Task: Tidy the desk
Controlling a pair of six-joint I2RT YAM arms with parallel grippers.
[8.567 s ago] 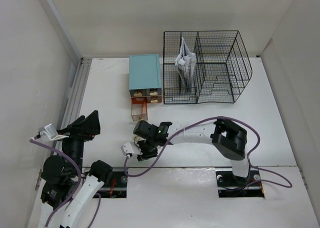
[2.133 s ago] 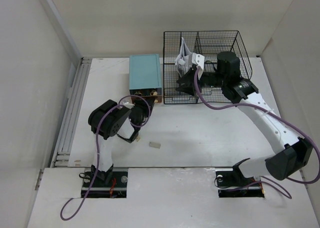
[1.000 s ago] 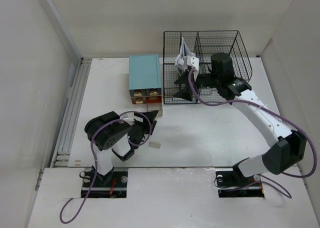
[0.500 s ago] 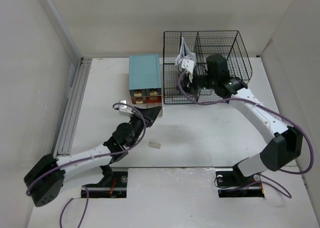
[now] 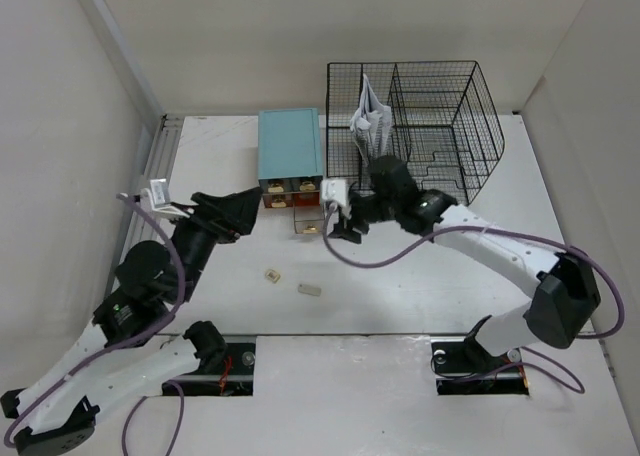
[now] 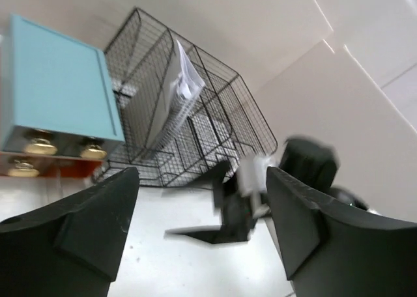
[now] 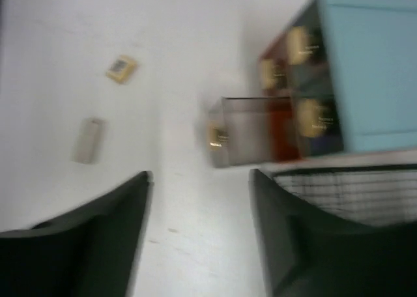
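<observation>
Robot lab: pale walls [image 5: 60,176] box in the white desk [image 5: 420,296]

even bright light, soft shadows, wrist views seemingly motion-blurred

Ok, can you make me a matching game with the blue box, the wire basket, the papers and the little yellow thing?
Things:
1. drawer box
2. wire rack
3. papers
4. small yellow piece

Descriptions:
A. standing inside the rack
B. teal top
C. lying loose on the white desk
D. black mesh

Pairs: 1-B, 2-D, 3-A, 4-C.
</observation>
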